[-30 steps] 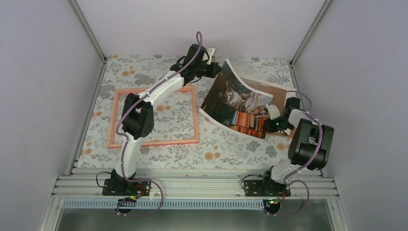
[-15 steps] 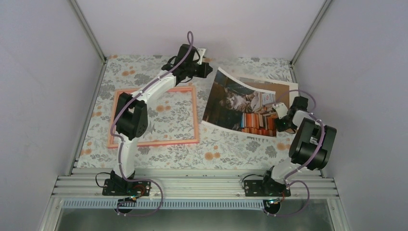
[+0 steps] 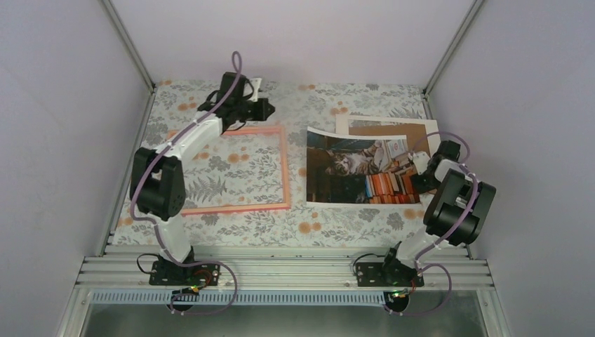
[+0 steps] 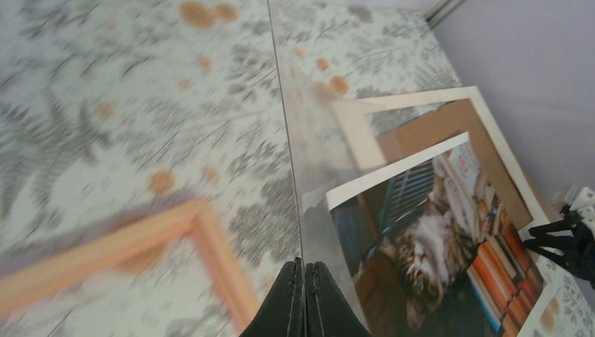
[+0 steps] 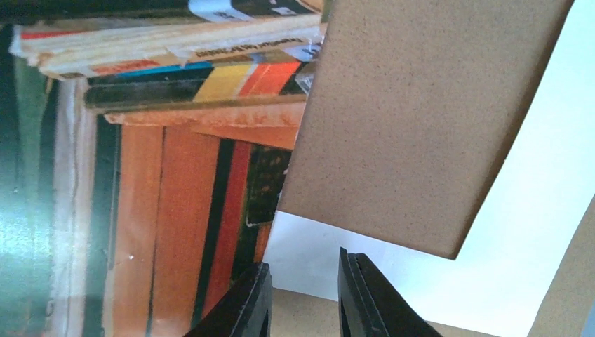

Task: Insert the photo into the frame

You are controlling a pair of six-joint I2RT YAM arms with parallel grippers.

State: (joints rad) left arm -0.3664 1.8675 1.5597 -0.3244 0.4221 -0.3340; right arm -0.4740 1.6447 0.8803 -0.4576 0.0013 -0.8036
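Note:
The photo [image 3: 354, 175], a cat among colourful books, lies on the table right of the pink frame [image 3: 286, 168], its far left corner still slightly raised. My left gripper [image 3: 258, 110] hovers over the frame's far right corner. In the left wrist view it [image 4: 306, 270] is shut on the edge of a thin clear pane [image 4: 309, 168], with the frame's corner [image 4: 203, 225] left of it and the photo [image 4: 435, 246] right. My right gripper [image 3: 419, 167] is at the photo's right edge. In the right wrist view it [image 5: 302, 291] is open, with its jaws apart over white card beside the photo's printed books [image 5: 175, 175].
A white mat [image 3: 344, 123] with a brown backing board [image 3: 393, 130] lies under the photo's far edge, and the board shows in the right wrist view [image 5: 421, 105]. Enclosure walls and metal posts ring the floral table [image 3: 316, 225]. A rail runs along the near edge.
The photo's raised far corner has come down but is still slightly raised. My left arm swung left from the photo to the frame's far corner. My right gripper shifted slightly right.

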